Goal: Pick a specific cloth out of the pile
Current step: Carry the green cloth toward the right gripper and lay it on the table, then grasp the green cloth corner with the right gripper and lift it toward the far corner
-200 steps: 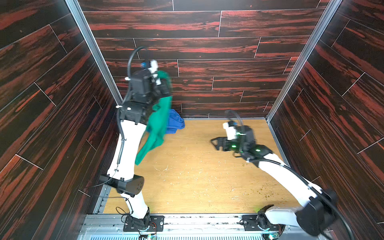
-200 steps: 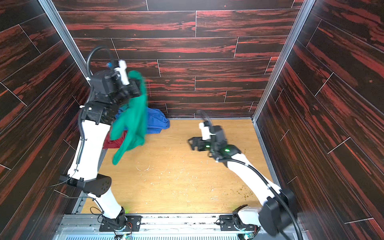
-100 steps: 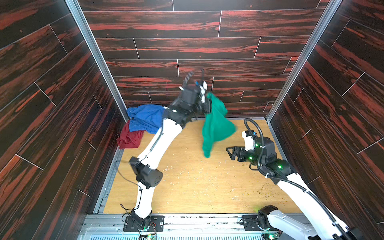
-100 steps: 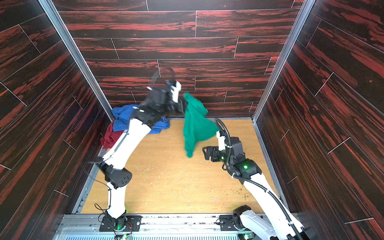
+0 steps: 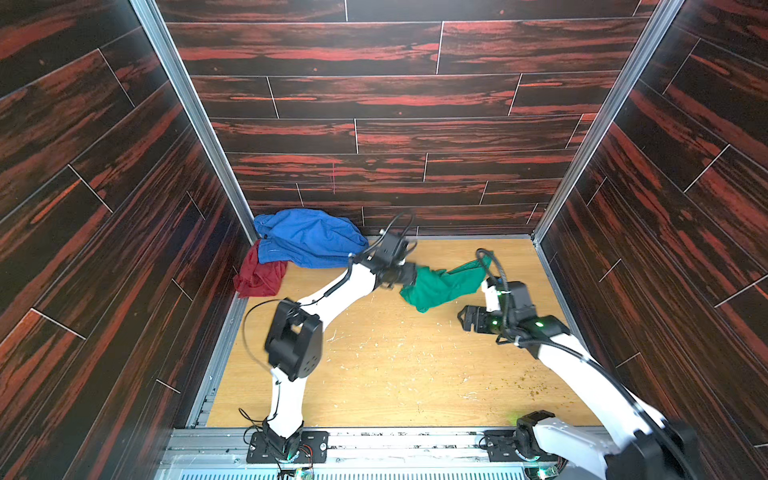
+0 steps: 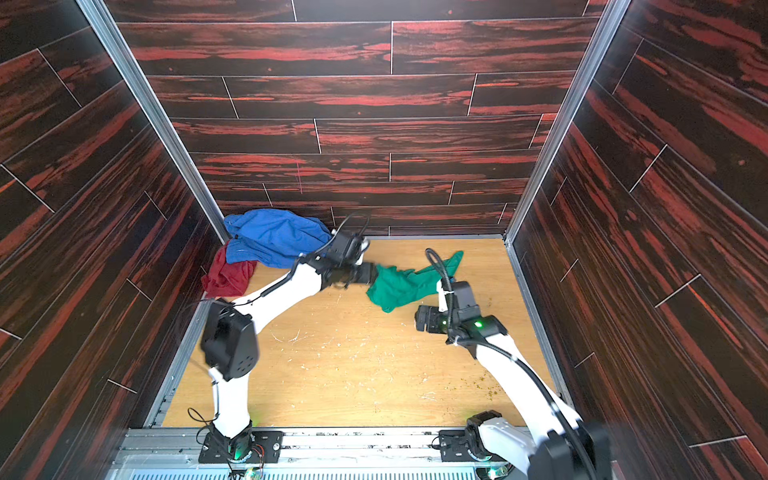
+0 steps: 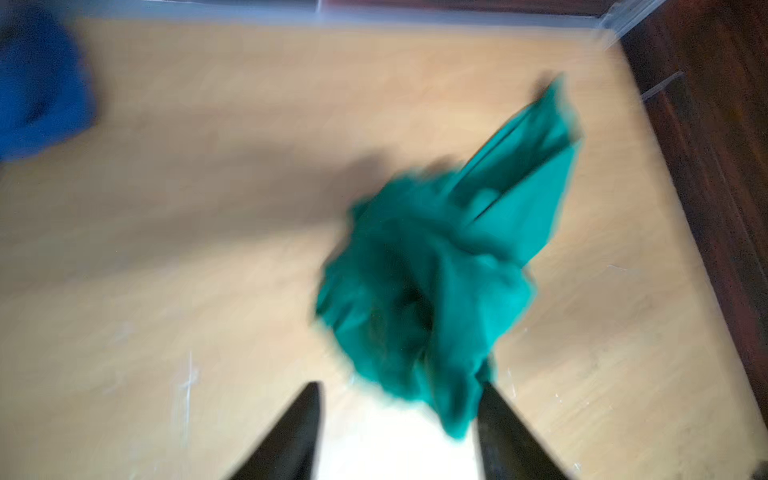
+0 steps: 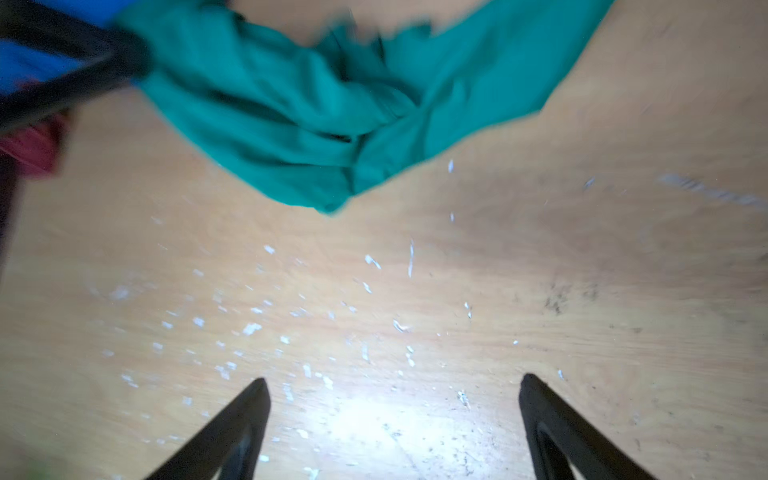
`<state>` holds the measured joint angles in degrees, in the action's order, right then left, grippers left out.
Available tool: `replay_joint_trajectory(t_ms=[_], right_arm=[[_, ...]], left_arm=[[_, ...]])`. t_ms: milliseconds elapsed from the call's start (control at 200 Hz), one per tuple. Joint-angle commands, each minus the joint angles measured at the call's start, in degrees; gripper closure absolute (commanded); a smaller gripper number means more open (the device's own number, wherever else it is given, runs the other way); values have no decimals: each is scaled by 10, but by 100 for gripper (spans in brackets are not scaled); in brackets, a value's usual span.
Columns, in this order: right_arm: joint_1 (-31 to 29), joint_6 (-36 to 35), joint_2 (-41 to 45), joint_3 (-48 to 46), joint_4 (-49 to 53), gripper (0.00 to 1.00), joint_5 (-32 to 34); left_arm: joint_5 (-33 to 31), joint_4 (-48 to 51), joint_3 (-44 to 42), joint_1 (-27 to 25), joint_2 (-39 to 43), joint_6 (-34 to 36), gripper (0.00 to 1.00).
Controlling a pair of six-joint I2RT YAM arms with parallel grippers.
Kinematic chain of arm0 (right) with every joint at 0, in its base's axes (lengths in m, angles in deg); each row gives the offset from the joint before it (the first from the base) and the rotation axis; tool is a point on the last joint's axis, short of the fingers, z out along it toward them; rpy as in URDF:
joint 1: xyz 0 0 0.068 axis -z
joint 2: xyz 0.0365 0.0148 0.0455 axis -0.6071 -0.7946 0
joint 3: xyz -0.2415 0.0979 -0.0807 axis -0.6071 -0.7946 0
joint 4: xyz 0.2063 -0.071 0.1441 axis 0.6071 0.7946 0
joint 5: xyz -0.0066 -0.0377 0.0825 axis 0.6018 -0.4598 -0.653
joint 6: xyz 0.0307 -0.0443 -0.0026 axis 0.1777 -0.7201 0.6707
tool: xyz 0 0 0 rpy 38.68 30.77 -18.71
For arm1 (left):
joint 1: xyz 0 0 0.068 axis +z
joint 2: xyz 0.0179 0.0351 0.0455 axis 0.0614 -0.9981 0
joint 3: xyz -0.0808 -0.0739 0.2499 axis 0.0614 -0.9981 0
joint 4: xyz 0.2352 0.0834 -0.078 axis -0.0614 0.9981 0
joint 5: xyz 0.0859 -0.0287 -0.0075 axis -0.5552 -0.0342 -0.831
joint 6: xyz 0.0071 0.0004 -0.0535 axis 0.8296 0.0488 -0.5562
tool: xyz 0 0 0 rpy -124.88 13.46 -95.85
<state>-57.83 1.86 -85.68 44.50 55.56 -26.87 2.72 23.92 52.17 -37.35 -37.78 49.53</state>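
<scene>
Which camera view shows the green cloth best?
Both top views: the green cloth shows nearly whole and fairly sharp. The left wrist view shows all of it, but smeared by motion. The right wrist view is blurred too and cuts part of it off.

the cloth [image 5: 440, 286]: soft matt emerald fabric, creased.
the pile [image 5: 286, 253]: 2 soft matt fabrics, blue cloth [image 5: 307, 237] and dark red cloth [image 5: 259, 276], both rumpled.
table [image 5: 395, 365]: light wood-grain board, smooth with a slight sheen, scuffed with white flecks.
walls [image 5: 395, 95]: dark red-black wood-grain panels, smooth, faintly glossy.
corner posts [image 5: 195, 120]: bare silvery metal.
base rail [image 5: 395, 446]: silvery metal.
left arm [image 5: 340, 291], right arm [image 5: 582, 370]: glossy white shells, matt black joints.
left gripper [image 7: 400, 386], right gripper [image 8: 392, 378]: matt black fingers, plastic-looking.
</scene>
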Motion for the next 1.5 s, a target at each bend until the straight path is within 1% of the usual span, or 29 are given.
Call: replay_joint_trajectory(t_ms=[0, 40, 50, 65, 145, 200, 256, 311, 361, 441, 516, 536, 596, 656, 747, 872, 997, 1072, 1167, 1278, 1383, 1433, 1493], right_arm=[[-2, -20, -66, 21, -45, 10, -37], [-5, -25, -91, 30, -56, 12, -44], [-6, -27, -95, 32, -59, 12, -45], [-8, -30, -103, 34, -63, 12, -45], [-16, -35, -137, 47, -83, 12, -41], [-22, -37, -160, 59, -90, 12, -40], [-22, -33, -178, 76, -94, 12, -21], [-18, -25, -194, 98, -95, 12, 6], [-1, -12, -207, 121, -94, 12, 10], [47, 17, -230, 162, -99, 12, -20], [95, 28, -278, 226, -83, 12, -23], [105, 26, -293, 245, -75, 12, -18], [137, 19, -343, 313, -49, 12, -7], [157, 9, -394, 376, -27, 12, 28], [181, 5, -467, 452, -14, 12, 69], [202, 7, -571, 545, 2, 12, 87], [214, 8, -658, 641, 36, 12, 83], [216, 1, -709, 707, 67, 12, 88], [221, -1, -769, 799, 113, 13, 76], [225, -3, -837, 924, 178, 14, 56], [228, -11, -895, 1040, 252, 15, 56], [227, -18, -906, 1061, 270, 18, 57], [228, -26, -901, 1041, 271, 21, 53]], left_arm=[[-44, 17, -72, 0, 148, 3, 14], [-48, 28, -110, 0, 184, -1, 9], [-48, 31, -121, 0, 193, -2, 4], [-49, 35, -137, 0, 208, -4, 1], [-43, 52, -212, 0, 285, -12, 1], [-24, 62, -254, -1, 334, -14, 1], [0, 65, -285, -1, 373, -12, 1], [9, 98, -308, -2, 404, -8, 1], [4, 111, -322, -2, 428, -6, 1], [4, 110, -338, -1, 454, -3, 1], [26, 81, -350, -1, 470, -4, 1], [35, 75, -353, -2, 472, -5, 1], [70, 20, -363, -2, 473, -11, 1], [86, -14, -369, -6, 469, -17, 1], [78, -46, -370, -19, 453, -21, 1], [46, -85, -353, -48, 417, -24, 1], [35, -116, -335, -72, 382, -27, 1], [35, -121, -325, -76, 365, -24, 1], [36, -127, -322, -77, 353, -22, 1], [32, -129, -321, -77, 344, -18, 1], [30, -131, -322, -77, 337, -16, 1], [28, -137, -324, -77, 336, -18, 1], [27, -142, -327, -78, 336, -19, 1]])
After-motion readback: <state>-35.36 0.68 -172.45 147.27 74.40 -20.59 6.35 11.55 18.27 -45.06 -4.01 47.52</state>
